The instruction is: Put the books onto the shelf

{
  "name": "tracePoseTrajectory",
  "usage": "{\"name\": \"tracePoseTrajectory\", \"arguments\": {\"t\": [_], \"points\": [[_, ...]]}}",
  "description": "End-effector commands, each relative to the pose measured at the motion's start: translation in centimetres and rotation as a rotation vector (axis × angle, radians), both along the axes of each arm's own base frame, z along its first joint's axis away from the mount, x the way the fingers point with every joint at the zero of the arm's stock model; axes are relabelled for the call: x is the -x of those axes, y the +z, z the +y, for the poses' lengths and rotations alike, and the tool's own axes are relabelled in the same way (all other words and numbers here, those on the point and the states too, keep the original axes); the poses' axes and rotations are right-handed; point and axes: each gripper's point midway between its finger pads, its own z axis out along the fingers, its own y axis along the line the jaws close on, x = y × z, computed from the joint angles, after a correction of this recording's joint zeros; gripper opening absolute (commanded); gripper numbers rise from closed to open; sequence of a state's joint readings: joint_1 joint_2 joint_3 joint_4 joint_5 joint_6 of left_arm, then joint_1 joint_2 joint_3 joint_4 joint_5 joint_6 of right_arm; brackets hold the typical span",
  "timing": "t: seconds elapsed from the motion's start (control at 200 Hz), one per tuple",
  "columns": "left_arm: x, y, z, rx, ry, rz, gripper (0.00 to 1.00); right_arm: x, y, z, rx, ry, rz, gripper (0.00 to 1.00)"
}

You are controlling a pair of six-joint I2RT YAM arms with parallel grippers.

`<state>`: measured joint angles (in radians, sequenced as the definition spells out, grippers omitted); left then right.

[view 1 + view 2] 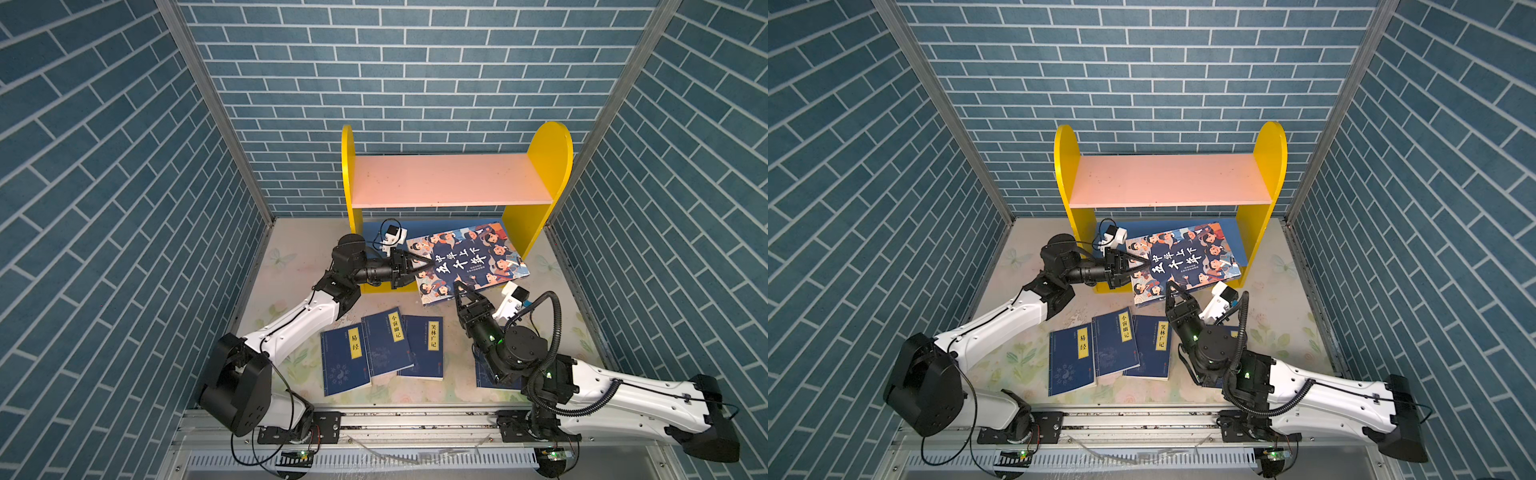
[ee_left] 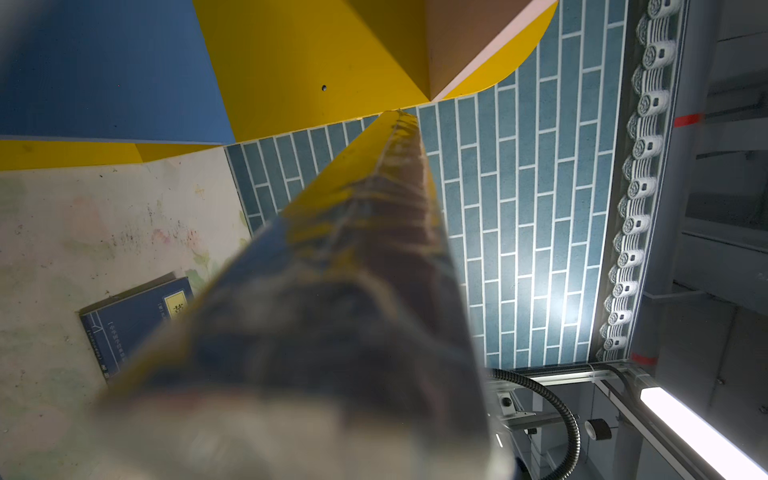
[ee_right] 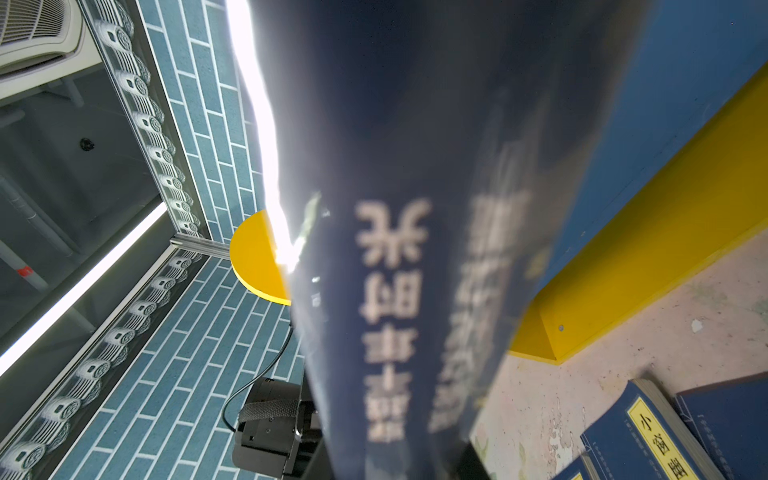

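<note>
The large cartoon-faced book (image 1: 478, 253) (image 1: 1196, 249) hangs tilted in front of the shelf's blue lower board (image 1: 386, 230), below the pink upper board (image 1: 449, 178). My left gripper (image 1: 432, 262) (image 1: 1147, 264) is shut on its left edge. My right gripper (image 1: 458, 286) (image 1: 1170, 286) is shut on its near edge. The book (image 2: 353, 270) (image 3: 415, 208) fills both wrist views and hides the jaws. Three navy books (image 1: 345, 359) (image 1: 386, 340) (image 1: 422, 347) lie overlapping on the table near the front. Another navy book (image 1: 484, 374) lies mostly under my right arm.
The shelf's yellow side panels (image 1: 544, 166) (image 1: 348, 174) stand at the back against the brick-pattern wall. Brick-pattern walls also close in the left and right. The floral table surface (image 1: 291, 266) is bare left of the shelf. A metal rail (image 1: 415, 419) runs along the front.
</note>
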<state>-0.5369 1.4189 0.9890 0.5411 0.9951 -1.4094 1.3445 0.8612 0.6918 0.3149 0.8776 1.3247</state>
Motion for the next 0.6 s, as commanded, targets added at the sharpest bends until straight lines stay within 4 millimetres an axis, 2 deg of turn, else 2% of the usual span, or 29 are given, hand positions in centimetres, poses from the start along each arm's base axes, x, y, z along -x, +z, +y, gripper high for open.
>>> {"name": "tracePoseTrajectory", "arguments": {"t": [0.0,0.12,0.295,0.59], "points": [[1.4,5.3,0.5,0.110,-0.034,-0.119,0.00,1.0,4.0,1.6,0.000,0.097,-0.103,0.24],[1.6,6.6,1.9,0.126,-0.027,-0.146,0.00,1.0,3.9,1.4,0.004,0.091,-0.107,0.38],[3.1,8.0,3.3,0.133,-0.066,-0.191,0.00,0.9,3.5,0.9,0.015,0.080,-0.111,0.51],[5.3,10.4,4.9,0.149,-0.119,-0.295,0.00,1.0,2.6,0.0,-0.008,0.068,-0.114,0.54]]}}
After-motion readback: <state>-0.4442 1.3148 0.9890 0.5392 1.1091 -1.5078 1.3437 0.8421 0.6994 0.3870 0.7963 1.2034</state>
